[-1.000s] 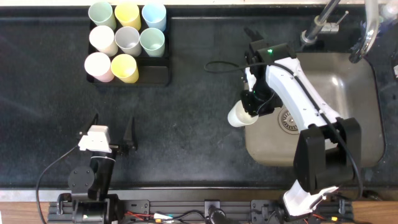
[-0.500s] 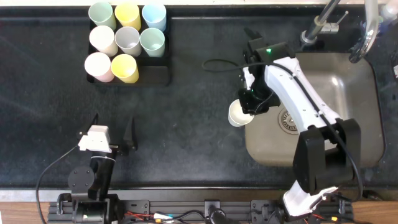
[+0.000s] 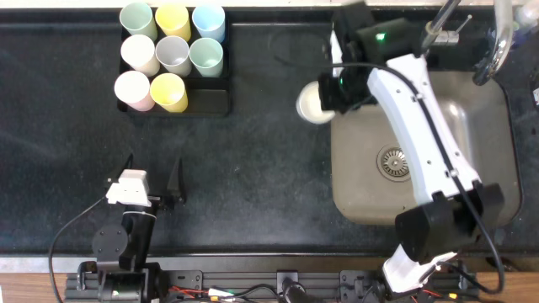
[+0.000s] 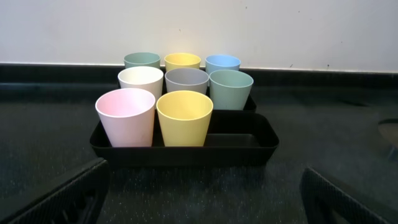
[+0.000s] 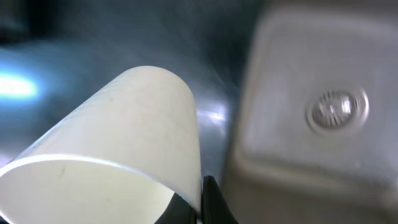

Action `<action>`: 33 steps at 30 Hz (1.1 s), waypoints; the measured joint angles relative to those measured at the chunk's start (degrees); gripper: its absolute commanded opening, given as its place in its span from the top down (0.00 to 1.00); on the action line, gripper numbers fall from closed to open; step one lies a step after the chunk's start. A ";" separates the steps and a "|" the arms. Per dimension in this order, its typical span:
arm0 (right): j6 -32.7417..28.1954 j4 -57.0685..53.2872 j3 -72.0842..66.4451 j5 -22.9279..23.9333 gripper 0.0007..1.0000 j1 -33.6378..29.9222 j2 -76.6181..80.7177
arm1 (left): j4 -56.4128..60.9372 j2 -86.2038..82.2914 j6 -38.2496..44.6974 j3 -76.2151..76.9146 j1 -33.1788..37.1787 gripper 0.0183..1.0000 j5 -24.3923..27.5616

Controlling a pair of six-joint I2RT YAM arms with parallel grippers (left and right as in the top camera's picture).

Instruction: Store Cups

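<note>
At the near edge of the desk [image 3: 253, 168] the left arm [image 3: 126, 189] stands where it did a second ago, its jaws spread wide with nothing between them, well above the dark surface and facing the tray. The right arm [image 3: 421, 109] has swung away from the near-left rim of the sink [image 3: 472, 194], where it held the white cup [image 3: 313, 103] a second ago. It now carries the cup farther back, over the desk just beside the sink's far-left corner. The sink is a steel basin with a round drain [image 3: 394, 162] in its floor. Toward the back left sits the black tray [image 3: 215, 103], holding eight upright cups in three rows. A pink cup [image 4: 125, 115] and a yellow cup [image 4: 184, 117] stand nearest the left arm, with the compartment beside them vacant. A cream cup [image 4: 140, 81], a grey cup [image 4: 188, 79] and a pale green cup [image 4: 231, 87] stand behind. In the farthest row are a sage cup [image 4: 142, 60], a second yellow cup [image 4: 182, 60] and a blue cup [image 4: 222, 63]. The right jaws are closed on the white cup near its rim. One dark finger [image 5: 210, 198] presses against the wall by the mouth, while the other is inside the cup. The cup hangs roughly upright, its base pointing away from the wrist.
</note>
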 measured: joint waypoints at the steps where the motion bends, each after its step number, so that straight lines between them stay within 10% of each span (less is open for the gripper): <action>1: 0.42 0.00 2.19 -0.74 0.96 0.33 0.00 | 0.00 0.00 0.00 0.00 0.00 0.00 0.02; 33: 11.26 10.64 24.79 -14.23 0.96 17.92 25.22 | 0.00 0.00 0.00 0.00 0.00 0.00 0.02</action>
